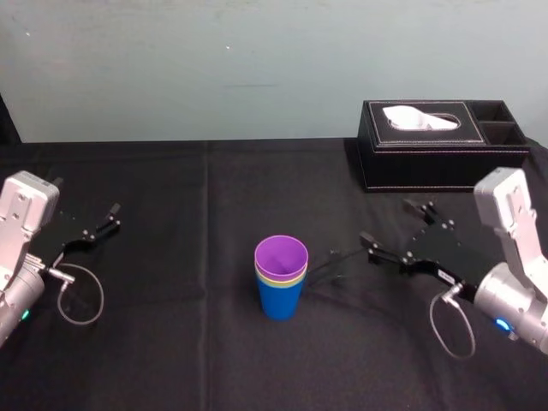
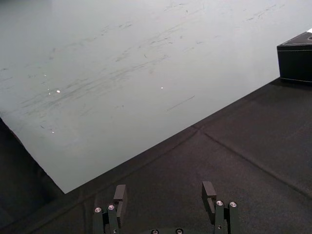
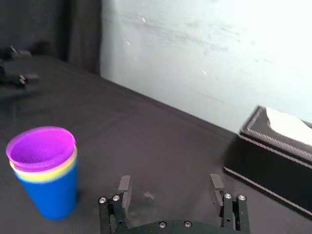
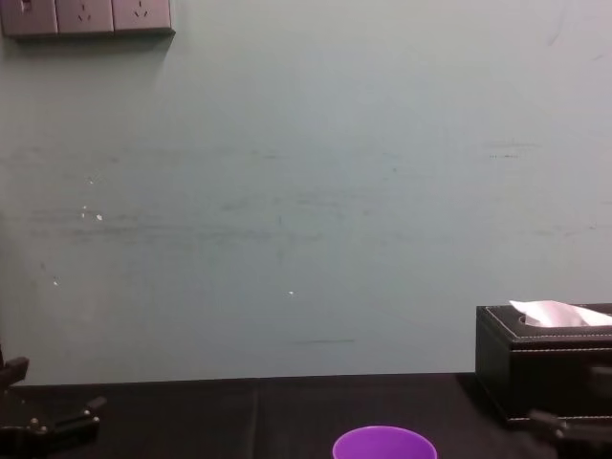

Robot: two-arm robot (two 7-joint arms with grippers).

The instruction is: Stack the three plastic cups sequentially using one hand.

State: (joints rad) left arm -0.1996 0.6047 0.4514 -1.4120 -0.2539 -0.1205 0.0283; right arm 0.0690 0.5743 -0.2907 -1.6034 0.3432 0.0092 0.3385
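The right gripper (image 1: 394, 224) has its fingers spread wide and empty, pointing toward nine o'clock, with its grey wrist raised behind. At its nine o'clock, apart from it, the purple cup (image 1: 281, 254) sits nested in the yellow-green cup (image 3: 44, 176), which sits in the blue cup (image 1: 280, 300). The left gripper (image 1: 98, 224), also spread and empty, hovers at the stack's nine o'clock. On the black tablecloth (image 1: 171, 342), the tissue box (image 1: 441, 145) stands at the stack's one o'clock against a pale wall (image 4: 306, 191).
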